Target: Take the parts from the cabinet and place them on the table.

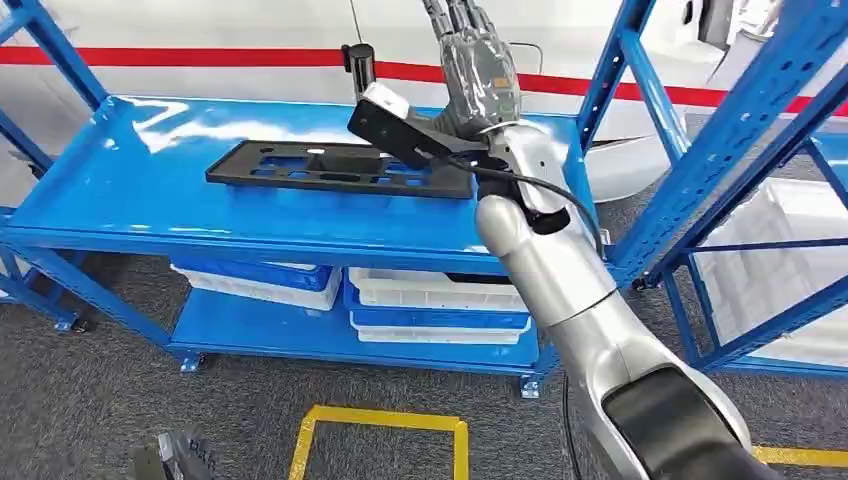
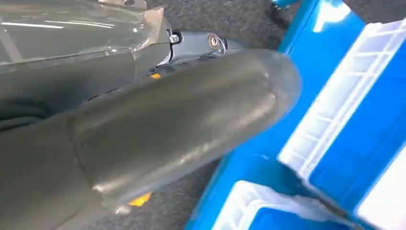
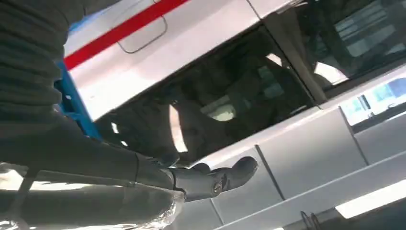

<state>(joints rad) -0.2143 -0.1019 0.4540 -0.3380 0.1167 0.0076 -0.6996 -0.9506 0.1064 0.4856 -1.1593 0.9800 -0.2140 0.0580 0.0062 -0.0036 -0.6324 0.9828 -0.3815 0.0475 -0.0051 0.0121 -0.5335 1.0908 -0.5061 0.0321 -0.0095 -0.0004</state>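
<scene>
A long flat black part (image 1: 300, 166) with cut-outs lies on the top shelf of the blue table (image 1: 120, 190), a little right of its middle. My right arm reaches over the part's right end, and the wrist camera hides that end. My right hand (image 1: 478, 62) is raised above the back edge of the table with its fingers pointing up. The right wrist view shows its fingers (image 3: 225, 177) stretched out with nothing in them. My left hand (image 2: 158, 120) hangs low beside the table's lower shelf, its thumb extended, and it holds nothing.
White and blue bins (image 1: 430, 300) are stacked on the table's lower shelf. A blue rack (image 1: 720, 150) with white bins stands close on the right. A white vehicle body with a red stripe (image 1: 200, 55) runs behind the table. Yellow tape (image 1: 380, 420) marks the grey floor.
</scene>
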